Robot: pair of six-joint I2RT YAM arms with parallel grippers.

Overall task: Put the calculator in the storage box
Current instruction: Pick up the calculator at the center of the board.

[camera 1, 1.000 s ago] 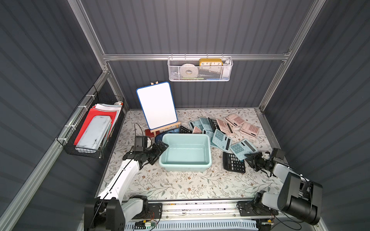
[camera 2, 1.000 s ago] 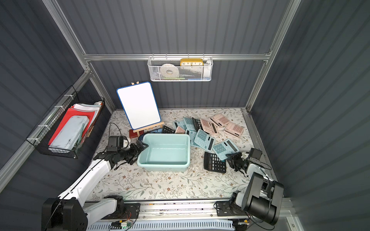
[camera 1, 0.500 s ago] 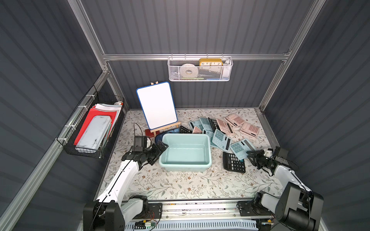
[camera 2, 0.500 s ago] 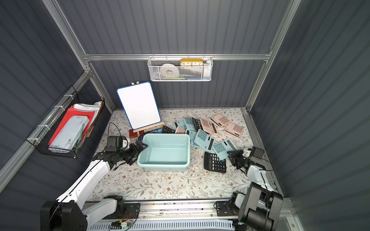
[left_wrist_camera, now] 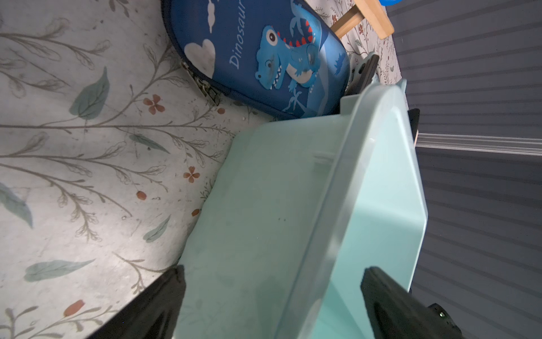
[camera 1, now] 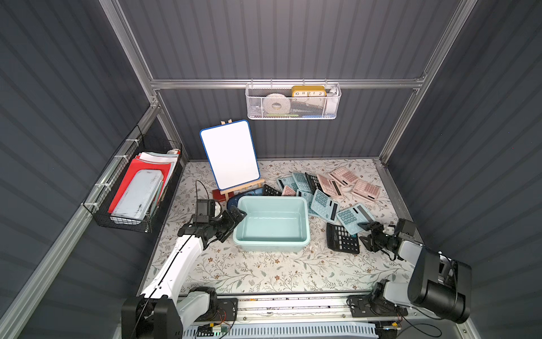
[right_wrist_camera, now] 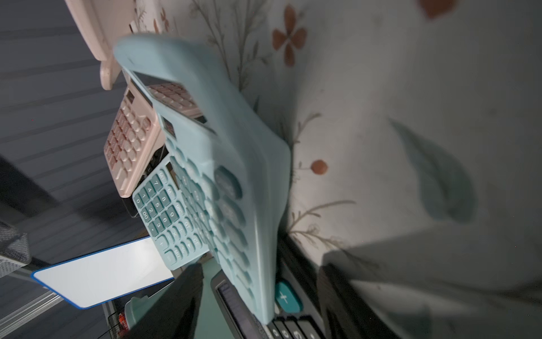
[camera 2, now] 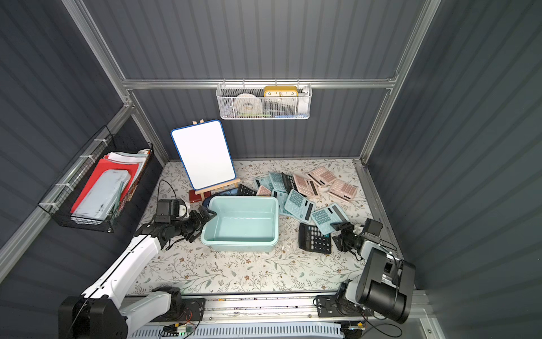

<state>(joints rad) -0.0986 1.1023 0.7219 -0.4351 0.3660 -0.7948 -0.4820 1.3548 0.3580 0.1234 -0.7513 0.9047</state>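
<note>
Two claws: the left claw (camera 1: 231, 223) and the right claw (camera 1: 365, 232) both stood spread, gripping nothing.
Left claw: wide apart, astride the left end wall of the storage box (camera 1: 271, 247), one of its fingers (left_wrist_camera: 159, 299) outside the wall and the other inside.
Right claw: released, a finger on either side of the blue calculator (camera 1: 353, 218), with a gap showing on each side in the right wrist view.
Blue calculator: outside the storage box, to its right on the surface (camera 1: 264, 273), tilted, its lower edge resting on a black calculator (camera 1: 341, 242).
Storage box: upright near the middle of the surface, open side up.
Pencil case (left_wrist_camera: 264, 58): blue with a dinosaur print, flat just behind the box's far left corner.
Whiteboard (camera 1: 230, 155): propped on a wooden easel at the back left.
</note>
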